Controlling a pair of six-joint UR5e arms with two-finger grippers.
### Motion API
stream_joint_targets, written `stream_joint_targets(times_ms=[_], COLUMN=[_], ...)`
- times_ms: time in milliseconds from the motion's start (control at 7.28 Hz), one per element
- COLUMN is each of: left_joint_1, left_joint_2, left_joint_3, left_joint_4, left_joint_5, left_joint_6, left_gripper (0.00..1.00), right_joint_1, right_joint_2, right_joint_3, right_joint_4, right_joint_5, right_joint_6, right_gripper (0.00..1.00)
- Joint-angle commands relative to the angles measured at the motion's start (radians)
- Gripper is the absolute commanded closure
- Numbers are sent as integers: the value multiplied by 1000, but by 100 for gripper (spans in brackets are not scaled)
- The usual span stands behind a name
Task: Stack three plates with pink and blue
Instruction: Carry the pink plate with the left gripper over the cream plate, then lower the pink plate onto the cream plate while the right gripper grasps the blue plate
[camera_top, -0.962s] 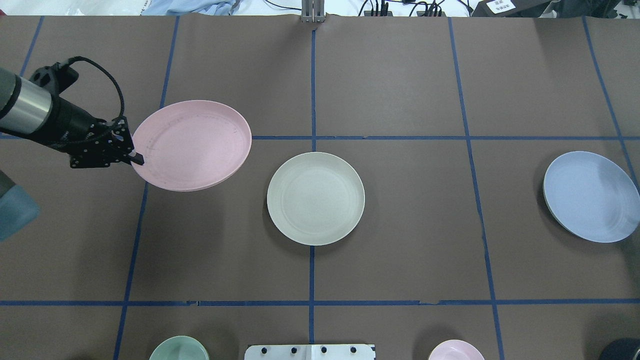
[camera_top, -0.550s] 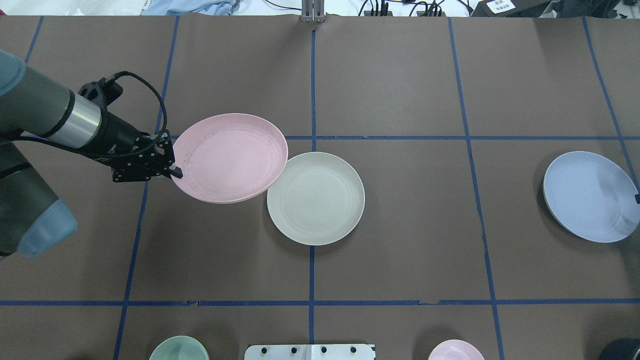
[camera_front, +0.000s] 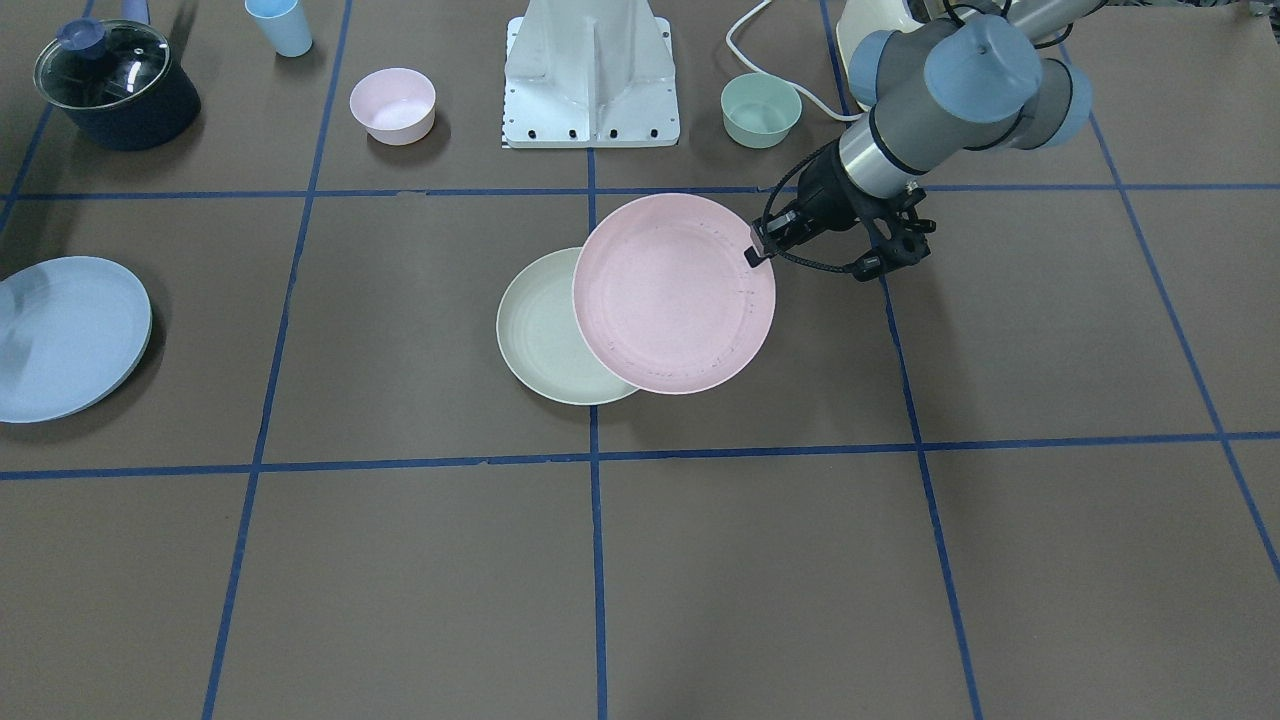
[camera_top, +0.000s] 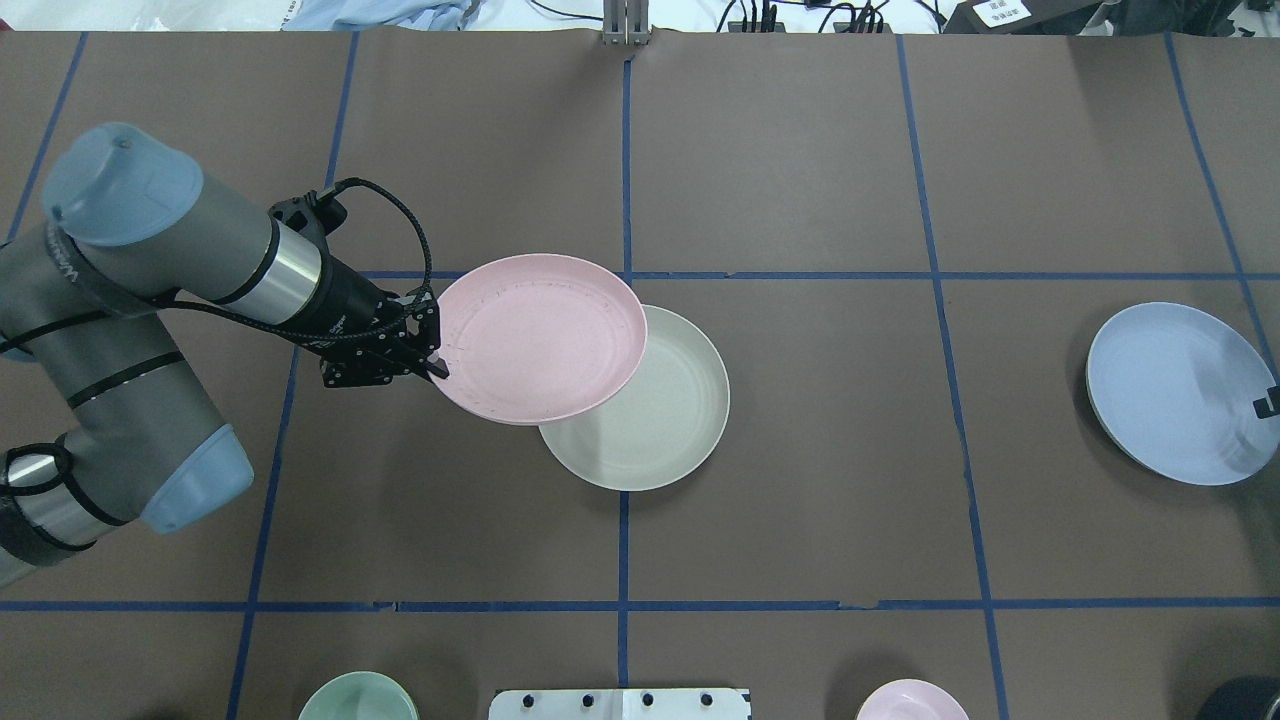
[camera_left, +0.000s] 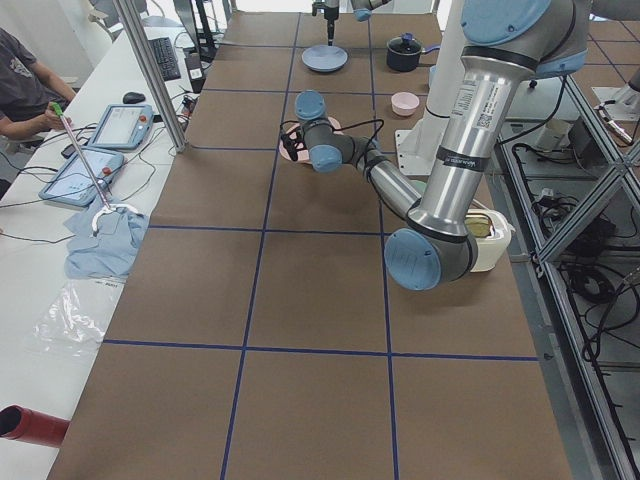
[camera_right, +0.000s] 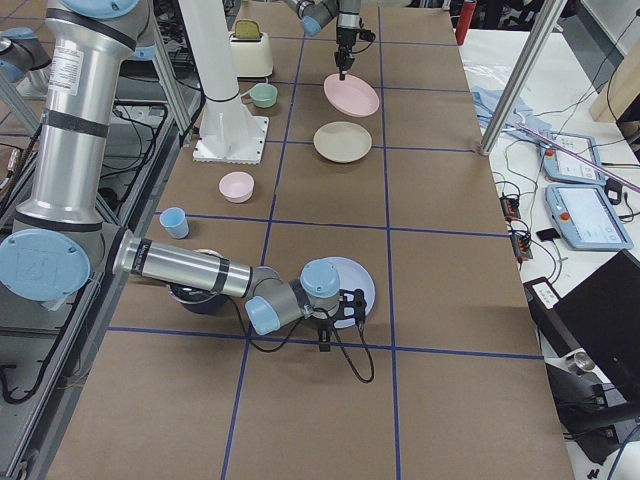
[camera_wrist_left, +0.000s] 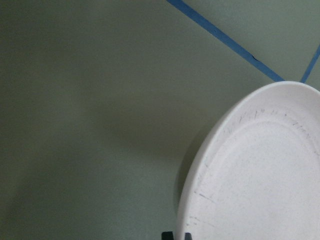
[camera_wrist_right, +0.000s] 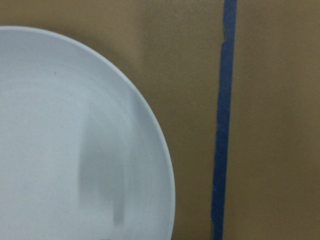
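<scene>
My left gripper is shut on the near-left rim of the pink plate and holds it in the air, a little tilted. The pink plate overlaps the left part of the pale cream-green plate, which lies flat at the table's middle. The front view shows the same: left gripper, pink plate, cream-green plate. The light blue plate lies at the far right. My right gripper shows only as a dark tip at that plate's right edge; it is open. The right wrist view shows the blue plate close below.
A mint-green bowl and a small pink bowl stand beside the robot base. A dark pot with a glass lid and a blue cup stand near the blue plate's side.
My left arm has carried the pink plate to the right, from clear of the cream-green plate to partly over it. A tip of my right gripper has come into view over the blue plate's edge.
</scene>
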Motion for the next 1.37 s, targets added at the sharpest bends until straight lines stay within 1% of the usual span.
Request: stream_joint_targets(times_ms=[0, 137, 275, 412, 550, 687, 824, 962, 1237], left_joint_1=[17, 23, 43, 67, 89, 115, 138, 156, 161], left_joint_2=[-16, -17, -29, -43, -54, -75, -100, -118, -141], left_joint_3=[18, 27, 42, 50, 56, 73, 98, 118, 138], left_joint_4=[-2, -4, -5, -5, -5, -7, -7, -11, -19], left_joint_5=[12, 12, 13, 43, 48, 53, 86, 91, 91], left_joint_6=[-8, -6, -8, -9, -21, -46, -61, -63, -77], left_gripper=[100, 100, 100, 100, 100, 100, 100, 100, 100], right_joint_1=[-14, -17, -19, -19, -19, -19, -19, -16, 19], right_joint_2=[16, 17, 17, 19, 19, 19, 22, 34, 34], right_joint_3=[-23, -28, -28, -28, -26, -21, -12, -6, 24], right_joint_4=[-2, -2, -4, -2, -2, 1, -5, -4, -7], right_joint_5=[12, 13, 13, 18, 32, 39, 70, 120, 177], right_joint_6=[4, 6, 13, 23, 21, 21, 23, 33, 38], right_gripper=[8, 19, 34, 67, 93, 100, 100, 100, 100])
